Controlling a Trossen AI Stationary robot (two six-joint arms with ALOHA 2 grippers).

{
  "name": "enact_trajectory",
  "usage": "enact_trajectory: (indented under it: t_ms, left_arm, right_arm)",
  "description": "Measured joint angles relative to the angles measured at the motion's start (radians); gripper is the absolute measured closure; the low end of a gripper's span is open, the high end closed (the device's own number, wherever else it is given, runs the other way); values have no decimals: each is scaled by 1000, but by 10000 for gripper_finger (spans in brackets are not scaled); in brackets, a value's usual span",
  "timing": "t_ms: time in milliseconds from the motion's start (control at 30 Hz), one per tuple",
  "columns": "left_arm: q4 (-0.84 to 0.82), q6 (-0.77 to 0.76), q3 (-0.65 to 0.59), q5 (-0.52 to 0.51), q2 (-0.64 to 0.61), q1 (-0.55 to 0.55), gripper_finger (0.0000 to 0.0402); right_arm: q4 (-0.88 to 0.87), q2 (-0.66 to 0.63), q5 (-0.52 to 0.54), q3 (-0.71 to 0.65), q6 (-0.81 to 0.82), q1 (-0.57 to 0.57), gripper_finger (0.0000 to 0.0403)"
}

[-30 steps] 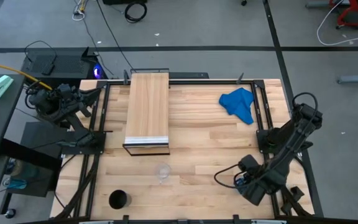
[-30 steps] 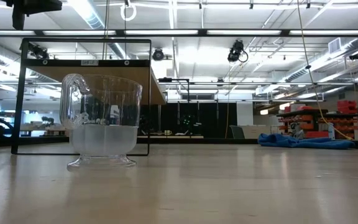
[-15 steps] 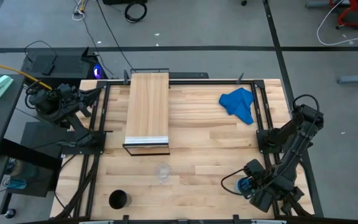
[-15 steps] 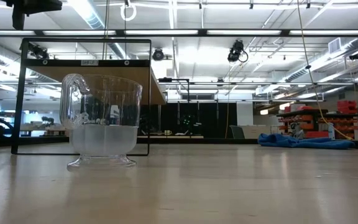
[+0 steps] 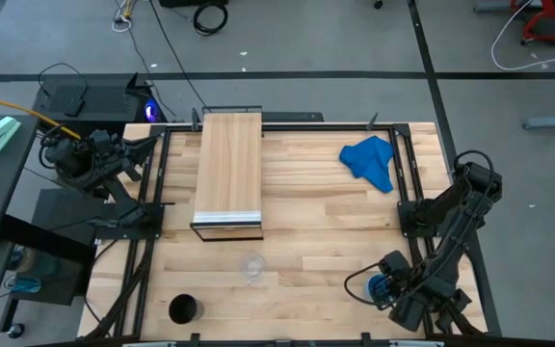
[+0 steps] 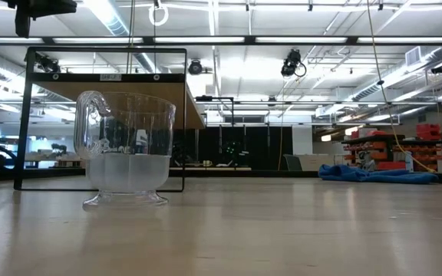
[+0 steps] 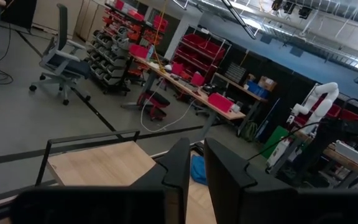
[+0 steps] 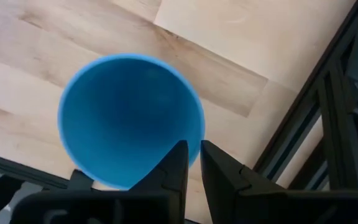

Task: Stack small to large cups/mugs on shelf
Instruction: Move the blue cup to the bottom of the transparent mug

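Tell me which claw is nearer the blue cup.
Right. The right claw is directly above the blue cup, at its rim; the left claw waits beyond the table's far-left corner.

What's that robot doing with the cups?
It is meant to stack cups on the shelf. The right gripper is over the near right corner of the table, just above the rim of the blue cup. The clear cup and the black cup sit on the table in front of the shelf. The left arm waits off the table's left side. Nothing is on the shelf.
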Motion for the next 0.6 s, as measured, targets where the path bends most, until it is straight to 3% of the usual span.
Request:
enact_trajectory:
  t_ms: [367,600]
  left_arm:
    - [-1,1,0,0,0,0,343]
    - [-2,1,0,0,0,0,343]
  right_arm:
    - [189,-1,-3,-125,2,-23,352]
    - [198,-1,-2,-136,-14,-47,352]
